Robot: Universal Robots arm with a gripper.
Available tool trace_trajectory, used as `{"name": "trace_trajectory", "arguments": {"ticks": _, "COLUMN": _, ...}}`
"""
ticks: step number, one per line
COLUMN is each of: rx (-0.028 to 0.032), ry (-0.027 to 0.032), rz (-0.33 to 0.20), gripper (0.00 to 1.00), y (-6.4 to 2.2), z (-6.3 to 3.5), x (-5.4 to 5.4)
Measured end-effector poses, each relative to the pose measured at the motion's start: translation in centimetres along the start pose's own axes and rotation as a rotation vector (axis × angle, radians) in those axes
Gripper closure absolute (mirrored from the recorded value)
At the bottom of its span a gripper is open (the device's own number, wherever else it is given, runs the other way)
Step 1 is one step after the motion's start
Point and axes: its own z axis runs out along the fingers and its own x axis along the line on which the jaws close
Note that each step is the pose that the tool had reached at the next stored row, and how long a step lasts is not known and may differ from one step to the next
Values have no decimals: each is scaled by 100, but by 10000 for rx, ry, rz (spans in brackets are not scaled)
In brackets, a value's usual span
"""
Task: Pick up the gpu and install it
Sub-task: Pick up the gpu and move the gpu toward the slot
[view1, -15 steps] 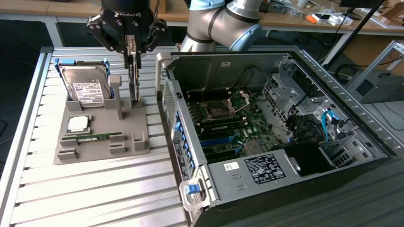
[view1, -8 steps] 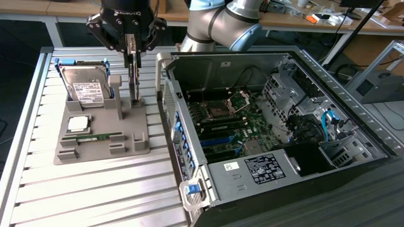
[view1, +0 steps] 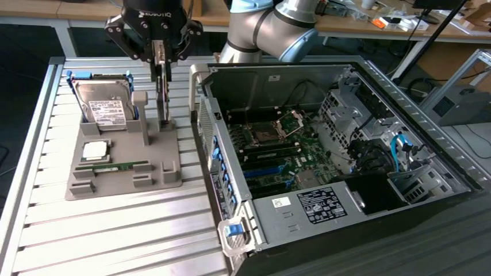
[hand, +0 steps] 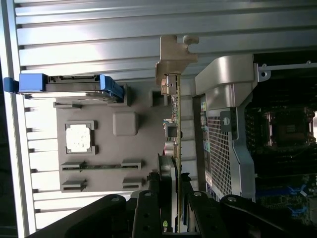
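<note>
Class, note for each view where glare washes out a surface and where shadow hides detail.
Exterior view: the table slats shine with glare, while the computer case is dim inside. Wrist view: glare whitens the slats and washes out the processor on the grey tray; the case interior is dark.

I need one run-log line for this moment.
gripper: shut on gpu | gpu: upright, at gray holder | computer case: open

gpu (view1: 162, 95), thin brownish card with a silver end bracket, upright on its edge, at the grey holder (view1: 111, 187)
</note>
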Motion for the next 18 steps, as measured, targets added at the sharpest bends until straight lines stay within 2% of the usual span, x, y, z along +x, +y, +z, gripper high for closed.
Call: {"name": "trace_trajectory", "arguments": {"ticks": 18, "rx": -1, "ry": 0, "rz": 0, "gripper": 73, "y": 2, "z": -52, "x": -1}}
